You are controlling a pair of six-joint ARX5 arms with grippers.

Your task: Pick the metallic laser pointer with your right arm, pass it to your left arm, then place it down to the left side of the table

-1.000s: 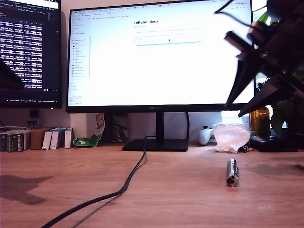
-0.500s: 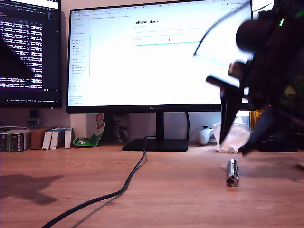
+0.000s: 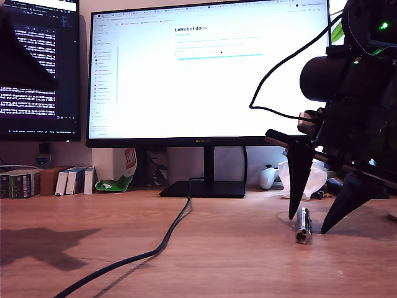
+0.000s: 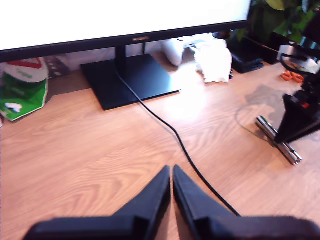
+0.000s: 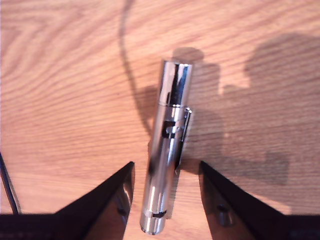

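In the exterior view, the metallic laser pointer [image 3: 303, 225] lies flat on the wood-grain worktop [image 3: 205, 248] toward the exterior view's right, its dark round opening facing the camera. My second gripper [image 3: 307, 225] hangs right over it, jaws spread wide, one black finger [image 3: 298, 180] coming down on either side of the pointer with its tip close to the worktop; neither finger touches the metal. Green lights glow on the arm above. A black cable [image 3: 161, 242] runs from the monitor stand [image 3: 205, 188] toward the exterior view's lower left. Behind stand a big bright monitor [image 3: 208, 71], a dark second screen [image 3: 38, 68] at the exterior view's left, a crumpled clear plastic bag [image 3: 313, 177] and some small boxes [image 3: 46, 182].

In the first wrist view, my first gripper [image 4: 172, 172] sits well away from the pointer [image 4: 278, 139], its jaws pressed together with nothing between them, above bare wood beside the cable [image 4: 175, 137]. The pointer shows far off, with the other arm's finger [image 4: 300, 117] standing at it.

In the second wrist view, the pointer [image 5: 167, 145] lies lengthwise between the two spread fingers [image 5: 112, 197], a gap of worktop [image 5: 65, 100] showing on each side. Its pocket clip and polished cap are clear, and the gripper's shadow falls across the wood.
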